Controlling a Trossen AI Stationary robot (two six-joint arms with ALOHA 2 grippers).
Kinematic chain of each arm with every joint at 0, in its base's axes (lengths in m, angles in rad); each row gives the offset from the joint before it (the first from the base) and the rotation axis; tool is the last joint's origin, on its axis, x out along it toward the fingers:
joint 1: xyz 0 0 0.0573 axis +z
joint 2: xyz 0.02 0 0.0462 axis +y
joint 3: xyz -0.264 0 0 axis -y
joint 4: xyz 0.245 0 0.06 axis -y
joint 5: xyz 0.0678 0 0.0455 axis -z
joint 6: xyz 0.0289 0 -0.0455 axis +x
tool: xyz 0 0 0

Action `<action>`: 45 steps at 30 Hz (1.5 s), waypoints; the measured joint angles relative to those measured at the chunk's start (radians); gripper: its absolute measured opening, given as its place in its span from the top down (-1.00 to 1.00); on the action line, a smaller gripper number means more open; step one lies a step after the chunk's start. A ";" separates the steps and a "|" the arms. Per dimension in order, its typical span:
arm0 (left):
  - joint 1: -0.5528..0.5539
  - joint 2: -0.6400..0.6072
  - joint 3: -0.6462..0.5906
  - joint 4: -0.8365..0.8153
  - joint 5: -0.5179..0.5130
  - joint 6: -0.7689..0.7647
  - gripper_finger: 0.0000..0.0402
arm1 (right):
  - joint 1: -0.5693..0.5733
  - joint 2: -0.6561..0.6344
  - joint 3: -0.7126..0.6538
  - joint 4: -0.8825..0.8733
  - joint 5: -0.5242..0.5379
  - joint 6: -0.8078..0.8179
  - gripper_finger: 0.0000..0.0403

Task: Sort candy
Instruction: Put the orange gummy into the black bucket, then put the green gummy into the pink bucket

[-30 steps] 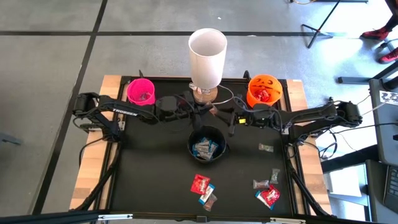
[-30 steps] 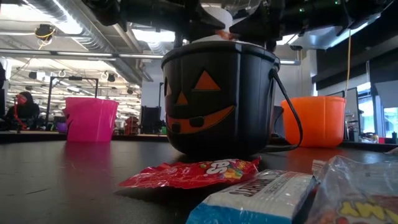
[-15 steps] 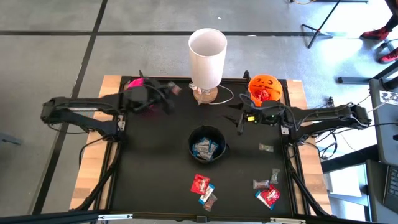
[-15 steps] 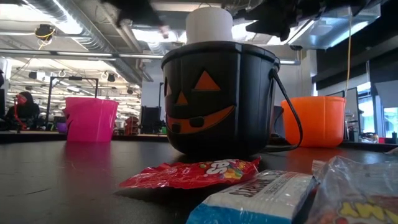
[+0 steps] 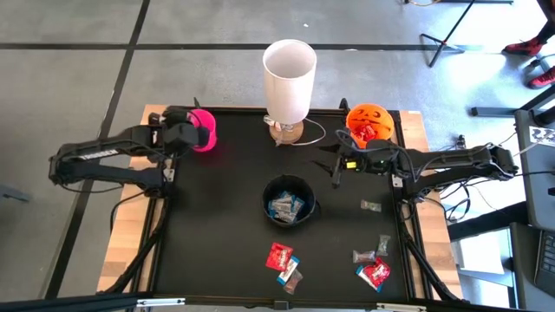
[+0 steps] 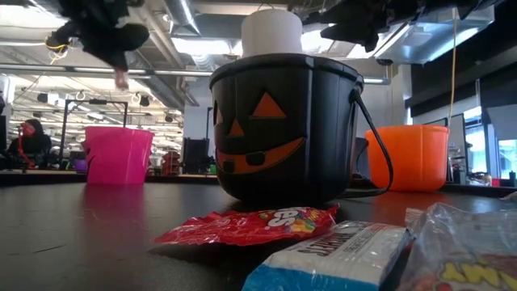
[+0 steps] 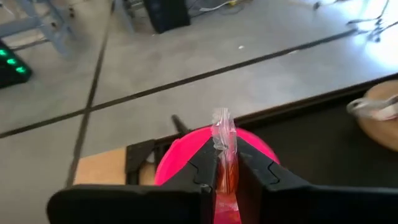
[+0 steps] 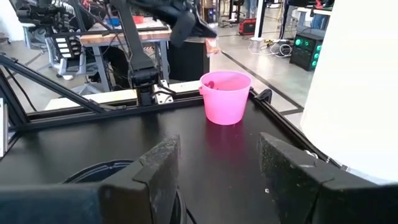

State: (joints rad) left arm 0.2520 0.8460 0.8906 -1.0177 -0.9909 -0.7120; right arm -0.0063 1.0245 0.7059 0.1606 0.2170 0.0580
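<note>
Left gripper (image 7: 226, 171) pinches a sweet (image 7: 222, 134) right above the pink cup (image 5: 203, 130); I'd center, then let go. Right gripper (image 8: 217, 165) waits, fingers apart, near the orange bucket (image 5: 368, 124).

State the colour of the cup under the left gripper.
Pink cup, clearest in the right wrist view.

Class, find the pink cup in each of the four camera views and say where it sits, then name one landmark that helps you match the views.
High view: pink cup at the mat's back left corner, partly under the left end effector.
Low view: pink cup at left, behind the black pumpkin bucket.
Left wrist view: pink cup just beyond the fingers, which pinch a candy.
Right wrist view: pink cup centre, across the mat.
Shared landmark: the tall white cylinder.
</note>
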 joint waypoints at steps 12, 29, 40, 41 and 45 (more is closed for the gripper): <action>0.085 0.005 -0.070 0.019 0.042 0.065 0.41 | 0.000 0.000 0.000 -0.006 -0.018 0.039 -0.04; -0.142 0.040 -0.070 0.972 0.599 0.516 0.24 | 0.036 -0.039 0.111 -0.537 -0.136 0.095 -0.04; -0.290 0.143 -0.071 1.111 0.608 0.539 0.25 | 0.303 -0.022 0.209 -1.123 -0.090 0.345 -0.04; -0.300 0.159 -0.071 1.127 0.608 0.540 0.25 | 0.317 -0.019 0.202 -1.164 -0.063 0.425 -0.04; -0.322 0.223 -0.071 1.207 0.608 0.561 0.25 | 0.349 -0.020 0.144 -1.295 0.026 0.735 -0.04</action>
State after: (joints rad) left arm -0.0696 1.0691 0.8200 0.1897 -0.3824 -0.1514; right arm 0.3425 1.0048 0.8497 -1.1346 0.2432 0.7930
